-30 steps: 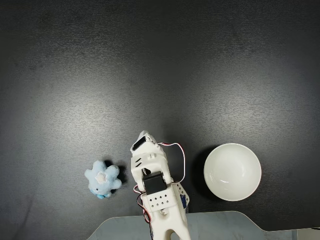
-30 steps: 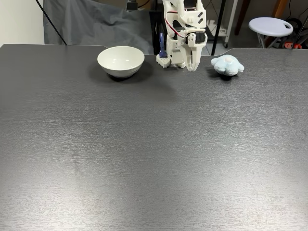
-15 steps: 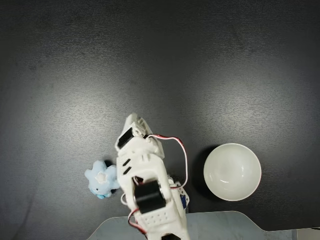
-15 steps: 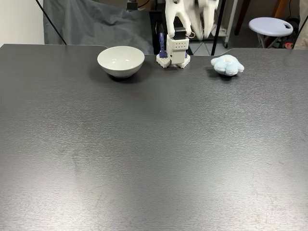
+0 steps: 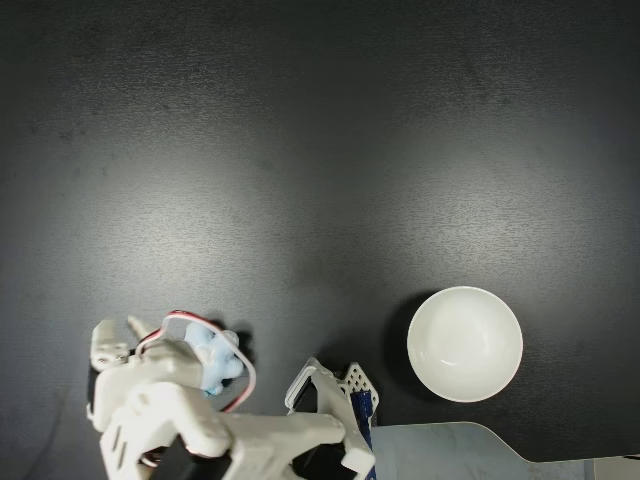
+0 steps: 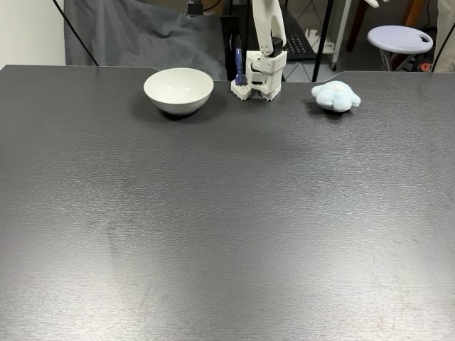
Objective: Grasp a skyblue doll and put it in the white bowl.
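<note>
The skyblue doll (image 5: 212,360) lies on the black table near the arm's base, and my raised white arm covers part of it in the fixed view from above. In the fixed view from the front the doll (image 6: 336,96) sits whole at the table's far right, right of the arm's base (image 6: 259,78). The gripper (image 5: 118,332) hangs high over the table just left of the doll. Its fingers are seen end-on, so their gap is unclear. The white bowl (image 5: 465,343) stands empty on the base's other side, also seen as the bowl (image 6: 178,89) from the front.
A blue-handled clamp (image 5: 450,455) holds the arm's base at the table edge. Behind the table are a white stool (image 6: 400,37) and a grey cloth (image 6: 128,35). Red and white wires (image 5: 245,385) loop off the arm.
The arm has lifted and swung from the middle toward the doll's side. It now hangs over the doll and hides part of it from above. Doll and bowl have not moved.
</note>
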Robot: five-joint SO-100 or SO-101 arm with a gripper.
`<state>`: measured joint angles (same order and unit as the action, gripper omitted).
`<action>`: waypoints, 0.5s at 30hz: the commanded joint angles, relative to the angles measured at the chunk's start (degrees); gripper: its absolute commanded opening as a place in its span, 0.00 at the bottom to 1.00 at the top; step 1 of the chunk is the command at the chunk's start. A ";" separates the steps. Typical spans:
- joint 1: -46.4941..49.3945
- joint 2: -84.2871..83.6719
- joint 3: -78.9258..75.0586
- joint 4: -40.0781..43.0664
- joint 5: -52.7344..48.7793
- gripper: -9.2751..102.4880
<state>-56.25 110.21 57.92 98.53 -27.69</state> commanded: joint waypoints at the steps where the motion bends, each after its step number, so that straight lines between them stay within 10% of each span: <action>1: -8.26 -2.46 -2.90 2.99 0.44 0.13; 15: -12.04 -7.29 30.15 2.90 0.26 0.13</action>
<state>-68.12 101.69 80.86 98.53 -27.60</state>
